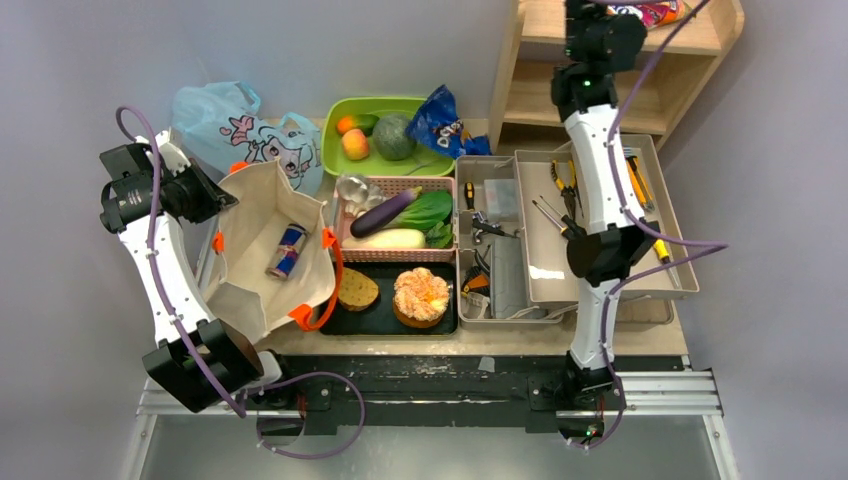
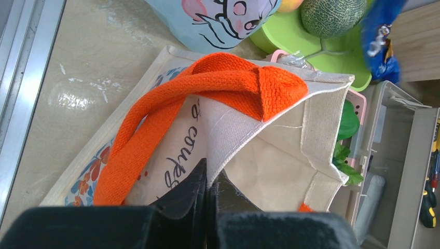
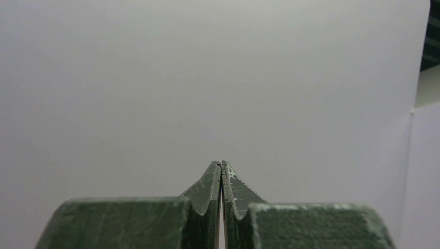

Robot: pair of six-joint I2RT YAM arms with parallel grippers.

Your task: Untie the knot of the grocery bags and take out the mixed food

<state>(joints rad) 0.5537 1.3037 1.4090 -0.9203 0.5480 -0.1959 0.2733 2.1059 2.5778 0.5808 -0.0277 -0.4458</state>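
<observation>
Top external view, starting at the left: my left jaws are clamped on the upper left rim of the canvas tote (image 1: 262, 205), which stands open on the desk (image 1: 520, 340). In the left wrist view the cloth edge runs between my black fingers (image 2: 189, 194), and one orange handle (image 2: 218, 83) lies folded over the rim. A drink can (image 1: 288, 251) lies on its side at the bottom of the tote. Just behind the tote sits the light-blue plastic bag (image 1: 240, 125) with pink cartoon print. To the right of it is a green tray (image 1: 385, 103) with the orange (image 1: 346, 124), the peach (image 1: 355, 145) and the melon (image 1: 394, 137), and the blue snack pack (image 1: 440, 122) leans on its right edge. Nearer to me, a pink basket (image 1: 395, 182) holds the eggplant (image 1: 385, 212), the leafy greens (image 1: 428, 210) and the white radish (image 1: 385, 239). In front of it a black tray (image 1: 385, 320) carries a brown bread slice (image 1: 357, 289) and the orange-topped pastry (image 1: 421, 296). Further right stands a grey toolbox (image 1: 500, 250) with tools. My right arm (image 1: 598, 170) reaches far back toward the wooden shelf (image 1: 540, 80). In the right wrist view my right jaws are pressed together with nothing between them, facing a plain grey wall.
</observation>
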